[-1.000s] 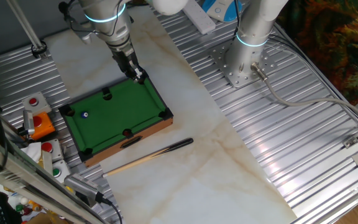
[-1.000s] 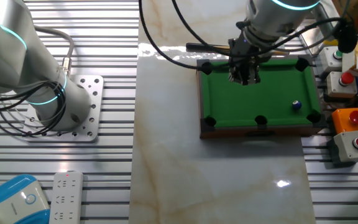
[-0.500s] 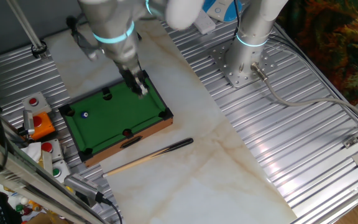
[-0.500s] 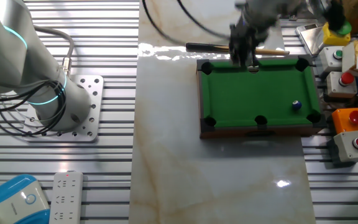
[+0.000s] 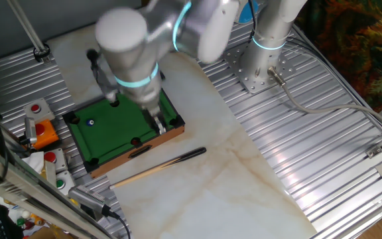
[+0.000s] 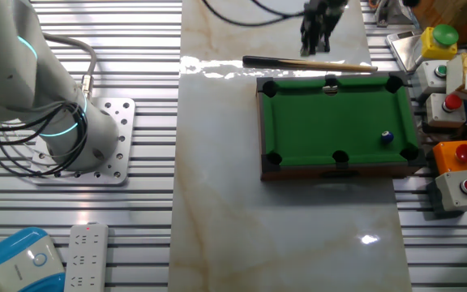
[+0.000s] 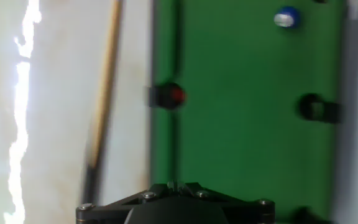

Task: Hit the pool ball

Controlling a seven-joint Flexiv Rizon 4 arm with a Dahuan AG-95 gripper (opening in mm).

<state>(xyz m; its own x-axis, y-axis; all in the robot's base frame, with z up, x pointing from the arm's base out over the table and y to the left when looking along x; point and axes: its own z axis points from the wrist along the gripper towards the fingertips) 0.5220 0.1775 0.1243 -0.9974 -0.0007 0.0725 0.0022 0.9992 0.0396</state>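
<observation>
Pool ball (image 6: pixel 387 137) lay on miniature pool table (image 6: pixel 314 122), gripper (image 5: pixel 159 126) blurred over table's edge near cue (image 5: pixel 158 168), finger state impossible to tell.

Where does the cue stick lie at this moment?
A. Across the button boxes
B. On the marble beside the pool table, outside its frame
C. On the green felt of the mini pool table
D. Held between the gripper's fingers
B: the cue stick lies flat on the marble alongside the pool table, outside its wooden frame and apart from the gripper.

Pool ball (image 6: pixel 387 137) dark blue, white spot; pool table (image 6: pixel 323 122) green felt, black pockets.
</observation>
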